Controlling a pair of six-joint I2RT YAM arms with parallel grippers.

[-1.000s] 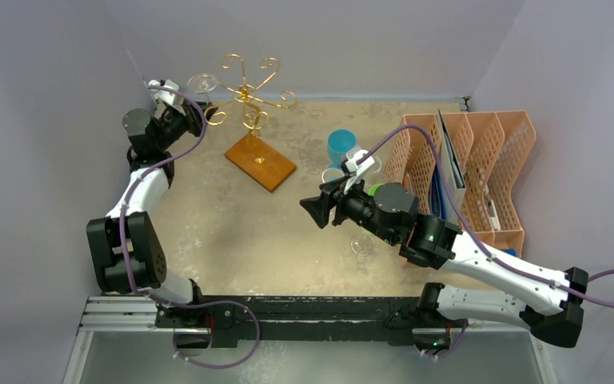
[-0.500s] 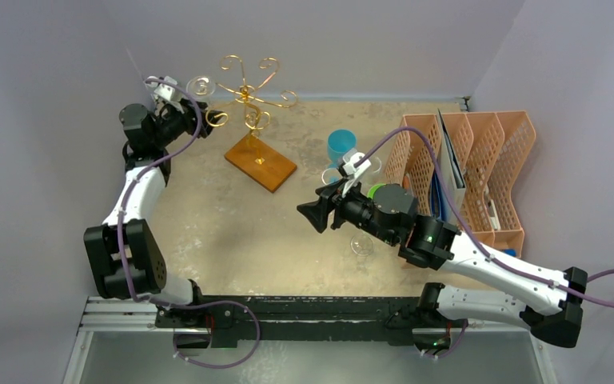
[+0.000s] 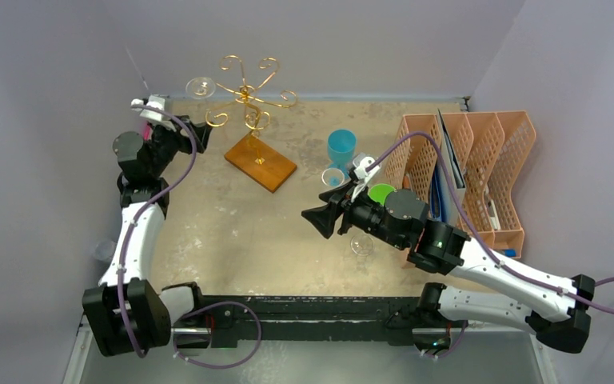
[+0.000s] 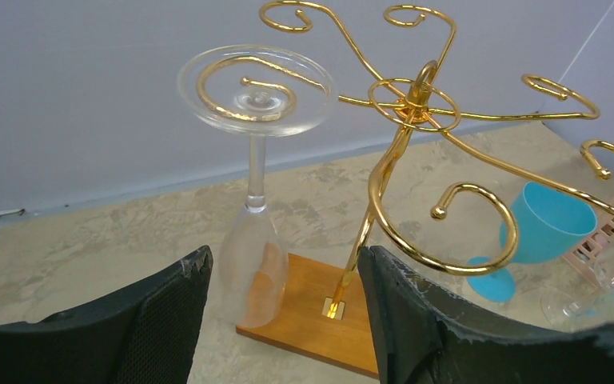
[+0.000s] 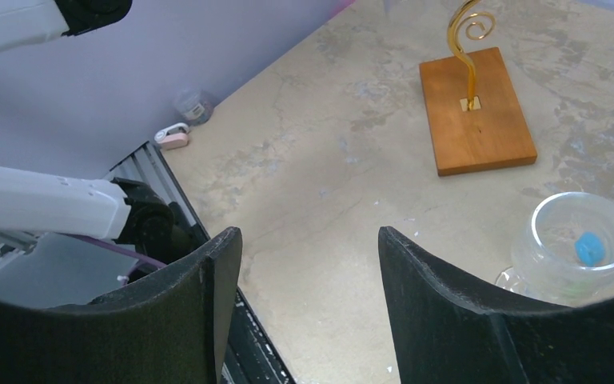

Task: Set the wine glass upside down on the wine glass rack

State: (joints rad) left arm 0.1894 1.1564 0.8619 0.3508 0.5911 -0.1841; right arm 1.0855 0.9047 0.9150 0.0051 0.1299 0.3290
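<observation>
The wine glass (image 4: 249,264) hangs upside down, its foot (image 4: 256,90) resting on a spiral arm of the gold wine glass rack (image 4: 404,160). Its bowl hovers over the edge of the brown wooden base (image 4: 320,320). From the top view the glass foot (image 3: 201,86) sits on the rack's (image 3: 244,94) left arm. My left gripper (image 4: 284,258) is open just short of the bowl, a finger on either side and not touching it; seen from above, the left gripper (image 3: 194,133) is left of the rack. My right gripper (image 3: 320,220) (image 5: 308,238) stands open and empty over mid-table.
A blue goblet (image 3: 340,146) and a clear glass (image 3: 333,178) stand right of the rack base (image 3: 260,160). Another clear glass (image 3: 360,244) lies under my right arm. An orange mesh organizer (image 3: 464,172) fills the right side. Walls close in behind and left.
My left gripper has opened, let go of the wine glass and drawn back to the left; the glass stays hanging on the rack. The right arm shifted slightly.
</observation>
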